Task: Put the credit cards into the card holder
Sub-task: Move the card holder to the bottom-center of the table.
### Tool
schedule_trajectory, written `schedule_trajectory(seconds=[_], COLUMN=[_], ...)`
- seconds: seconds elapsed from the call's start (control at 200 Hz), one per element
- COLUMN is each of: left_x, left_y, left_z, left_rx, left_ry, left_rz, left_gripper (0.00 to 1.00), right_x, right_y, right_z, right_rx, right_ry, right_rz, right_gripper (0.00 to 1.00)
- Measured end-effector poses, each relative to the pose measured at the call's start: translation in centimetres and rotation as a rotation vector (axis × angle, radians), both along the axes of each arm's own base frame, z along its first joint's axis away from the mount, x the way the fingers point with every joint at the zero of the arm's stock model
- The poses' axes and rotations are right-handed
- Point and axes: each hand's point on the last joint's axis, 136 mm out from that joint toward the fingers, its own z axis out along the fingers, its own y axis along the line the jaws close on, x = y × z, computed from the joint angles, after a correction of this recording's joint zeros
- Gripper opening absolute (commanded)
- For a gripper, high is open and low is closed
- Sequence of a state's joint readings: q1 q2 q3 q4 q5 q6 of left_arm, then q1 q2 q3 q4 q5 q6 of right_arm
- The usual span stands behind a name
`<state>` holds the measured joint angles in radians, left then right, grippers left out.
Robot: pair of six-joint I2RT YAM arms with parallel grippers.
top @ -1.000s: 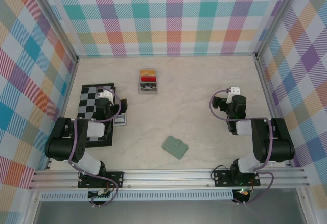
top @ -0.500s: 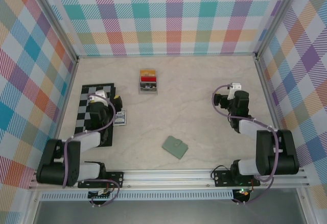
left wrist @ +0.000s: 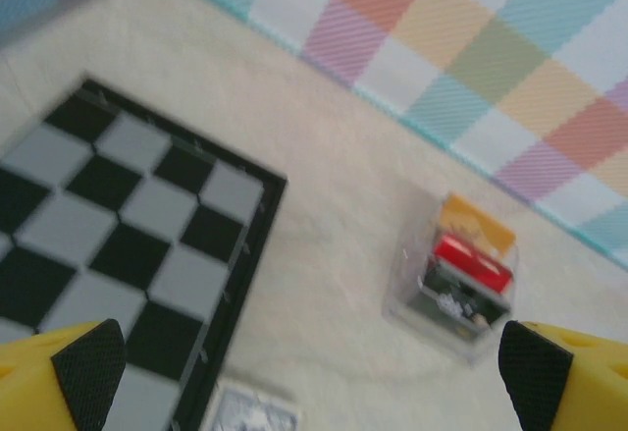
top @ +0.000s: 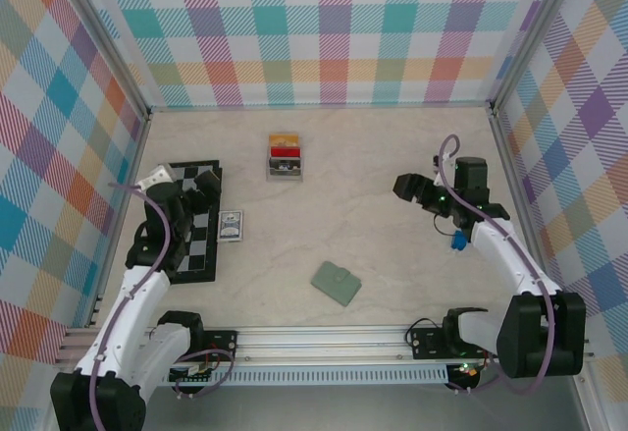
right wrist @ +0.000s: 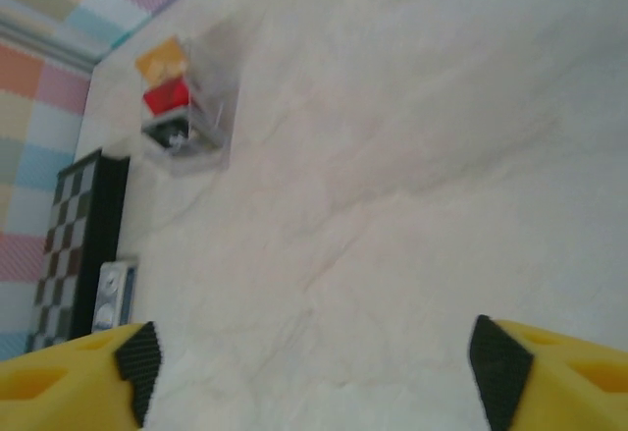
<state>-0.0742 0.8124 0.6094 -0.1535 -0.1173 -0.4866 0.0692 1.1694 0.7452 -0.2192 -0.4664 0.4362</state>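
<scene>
At the left side, the left gripper [top: 203, 188] is seen above the far right part of the chessboard [top: 184, 223]. In the left wrist view its two yellow fingers [left wrist: 61, 384] with black pads are spread wide apart at the bottom corners, and nothing is held between them. The chessboard is laid flat on the table [top: 392, 136]. Just beside its right edge a small blue-and-white patterned pack [top: 230, 226] is placed.

Further right, toward the back wall, a clear plastic tray [top: 286, 170] is found. The credit cards [top: 286, 148] are kept inside it, standing one behind the other: an orange-tan one at the far end, a red one next, and darker ones at the near end. The same tray [left wrist: 412, 284] with the cards [left wrist: 473, 262] is also seen in the left wrist view, beyond the chessboard [left wrist: 118, 244], and in the right wrist view the tray [right wrist: 211, 122] is seen at the upper left.

The card holder [top: 337, 283], sage green, is laid closed and slightly turned on the table near the front rail, between the two arms and well apart from the tray.

At the right, the right gripper [top: 404, 188] is pointed to the left above bare table. Its fingers [right wrist: 500, 367] are likewise opened wide, and nothing is gripped by them.
</scene>
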Motion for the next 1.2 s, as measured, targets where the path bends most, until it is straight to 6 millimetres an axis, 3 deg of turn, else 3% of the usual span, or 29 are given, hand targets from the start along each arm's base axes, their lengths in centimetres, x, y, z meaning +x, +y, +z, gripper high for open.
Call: schedule_trajectory(seconds=[0.07,0.19,0.27,0.425,0.58,0.74,0.92,1.12,1.2], left_x=[-0.8,-1.9,-2.7,-3.8,-5.6,-7.8,-8.2,-8.7,-8.6], left_y=[-1.3,-4.1,-6.0,-9.5,-13.2,-16.0,-16.8,-17.4,-18.0], left_z=[-1.6,-4.7,-7.1,-8.4,-10.3,-11.6,-12.5,-14.3,-14.4], left_rx=[-0.087,-0.256,-0.334,-0.398,-0.402,-0.371,-0.355,-0.335,-0.327], left_ry=[0.049,0.127,0.214,0.303,0.417,0.499,0.532,0.612,0.627], left_rz=[-0.041,-0.133,-0.19,-0.311,-0.436,-0.535,-0.55,-0.556,-0.57], left_gripper=[1.0,1.0,1.0,1.0,1.0,1.0,1.0,1.0,1.0], right_x=[-1.3,-3.7,-5.0,-7.9,-10.5,-13.9,-16.4,-16.9,-16.8], right_y=[1.7,5.1,7.4,11.4,14.7,15.9,16.1,15.7,15.7], right_z=[-0.3,-1.1,-2.3,-6.3,-8.6,-9.4,-9.8,-12.9,-13.3], right_rx=[0.026,0.045,0.046,0.005,-0.051,-0.107,-0.103,-0.14,-0.135], right_ry=[0.042,0.103,0.157,0.31,0.401,0.453,0.508,0.611,0.636], right_rz=[0.065,0.187,0.265,0.405,0.531,0.632,0.709,0.686,0.656], right_gripper=[0.76,0.6,0.55,0.38,0.3,0.27,0.29,0.29,0.28])
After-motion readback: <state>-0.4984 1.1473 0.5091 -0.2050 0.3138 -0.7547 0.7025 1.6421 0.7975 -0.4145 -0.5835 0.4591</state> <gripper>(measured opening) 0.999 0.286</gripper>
